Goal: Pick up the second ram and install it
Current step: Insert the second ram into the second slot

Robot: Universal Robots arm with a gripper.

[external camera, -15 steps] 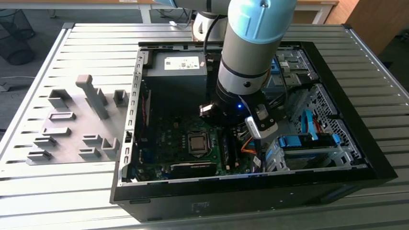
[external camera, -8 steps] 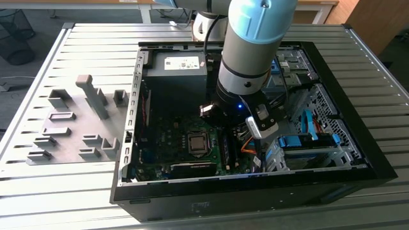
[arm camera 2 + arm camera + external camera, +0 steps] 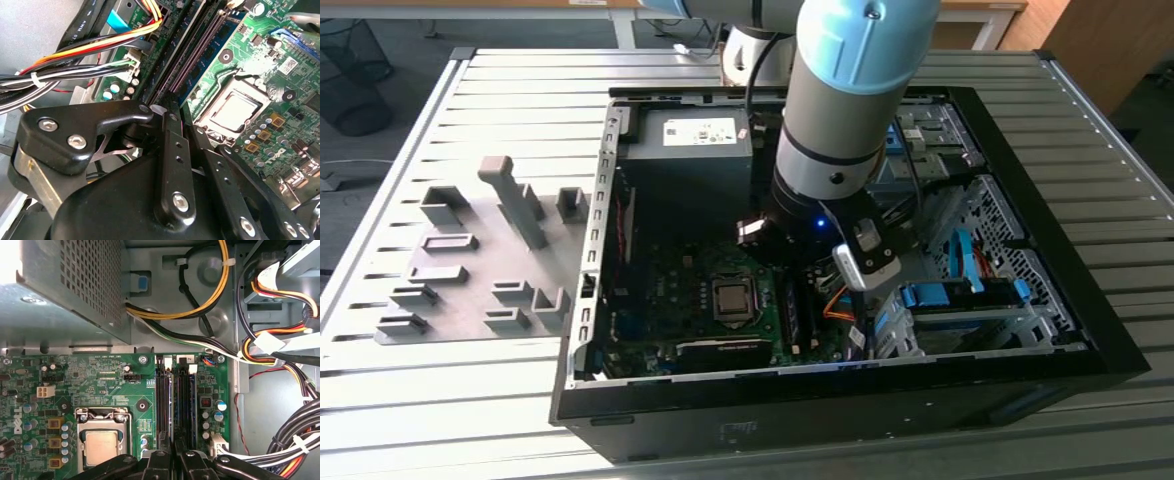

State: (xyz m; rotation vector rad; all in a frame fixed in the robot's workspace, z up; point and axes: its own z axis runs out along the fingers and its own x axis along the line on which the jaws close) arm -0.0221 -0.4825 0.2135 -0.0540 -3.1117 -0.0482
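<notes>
You see the ram (image 3: 176, 405) edge-on between the motherboard (image 3: 110, 385) slots, its long axis running along them, away from the gripper (image 3: 172, 460). The jaws stand narrow, holding its near end and hiding it. The second wrist view shows its blue face with dark chips; no label discernible.

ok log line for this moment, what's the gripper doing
gripper | over memory slots on motherboard inside pc case | fingers: close together at slots | ram stick: cannot tell if held
</notes>
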